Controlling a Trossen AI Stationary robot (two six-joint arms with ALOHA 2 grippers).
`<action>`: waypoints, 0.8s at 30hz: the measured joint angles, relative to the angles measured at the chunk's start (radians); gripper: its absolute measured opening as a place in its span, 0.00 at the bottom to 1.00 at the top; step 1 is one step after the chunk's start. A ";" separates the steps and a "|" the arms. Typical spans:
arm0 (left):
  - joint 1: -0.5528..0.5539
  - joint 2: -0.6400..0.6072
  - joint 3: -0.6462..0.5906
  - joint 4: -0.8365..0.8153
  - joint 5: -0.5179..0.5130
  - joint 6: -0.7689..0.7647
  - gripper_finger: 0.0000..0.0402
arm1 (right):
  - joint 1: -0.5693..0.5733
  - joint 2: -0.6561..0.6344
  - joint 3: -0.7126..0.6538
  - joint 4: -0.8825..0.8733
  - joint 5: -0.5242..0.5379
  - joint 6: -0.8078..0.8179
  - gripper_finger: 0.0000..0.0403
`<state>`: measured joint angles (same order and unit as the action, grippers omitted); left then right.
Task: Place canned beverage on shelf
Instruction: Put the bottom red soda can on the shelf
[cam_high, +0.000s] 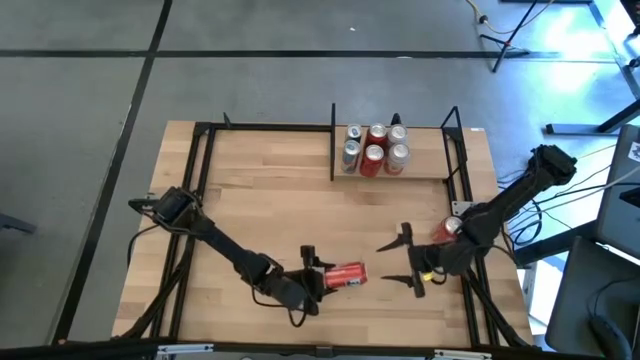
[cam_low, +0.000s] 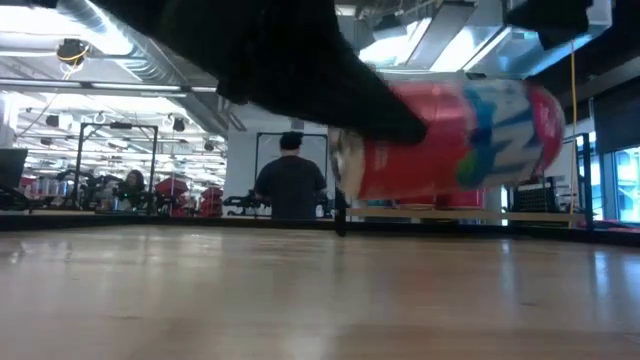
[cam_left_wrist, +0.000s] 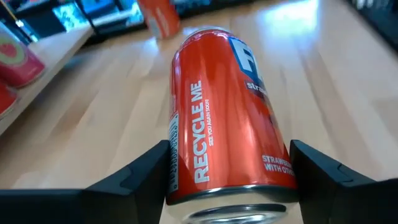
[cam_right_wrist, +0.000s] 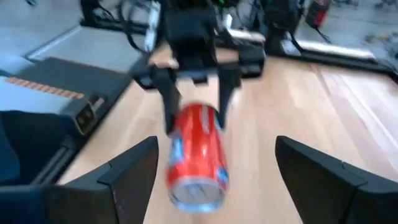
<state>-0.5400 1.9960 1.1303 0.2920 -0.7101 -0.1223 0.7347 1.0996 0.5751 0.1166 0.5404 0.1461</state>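
A red beverage can (cam_high: 346, 275) lies on its side in my left gripper (cam_high: 325, 277), near the table's front edge at the middle. It also shows in the low view (cam_low: 450, 140), the left wrist view (cam_left_wrist: 224, 106) and the right wrist view (cam_right_wrist: 196, 152). My right gripper (cam_high: 403, 262) is open and empty just right of the can, its fingers pointing toward it. The shelf (cam_high: 430, 162) is at the table's far side, with several cans (cam_high: 375, 148) standing on its plank. My left gripper pinches the can's round wall near the end closest to the wrist (cam_left_wrist: 186, 180), one finger (cam_left_wrist: 140, 171) on each side. The fingers come about level from the table's left and lie along the can. The can is on its side, lifted clear of the table.
Another red can (cam_high: 447, 228) stands by my right arm near the table's right edge. Black metal bars (cam_high: 200, 180) run along the table's left, right and far sides. A person (cam_low: 290, 180) stands in the room beyond the table.
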 joint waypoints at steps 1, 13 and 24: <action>0.000 -0.001 -0.014 0.039 0.000 -0.002 0.59 | -0.001 0.002 0.000 -0.021 0.005 0.010 0.76; 0.019 -0.082 -0.345 0.728 0.153 0.081 0.59 | -0.106 0.105 -0.035 -0.052 -0.016 0.083 0.76; 0.023 -0.146 -0.437 1.215 0.155 0.374 0.61 | -0.226 0.195 -0.245 0.880 -0.198 -0.179 0.76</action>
<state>-0.5175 1.8503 0.6928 1.5070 -0.5552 0.2514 0.5087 1.2948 0.3300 0.9967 0.3425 -0.0332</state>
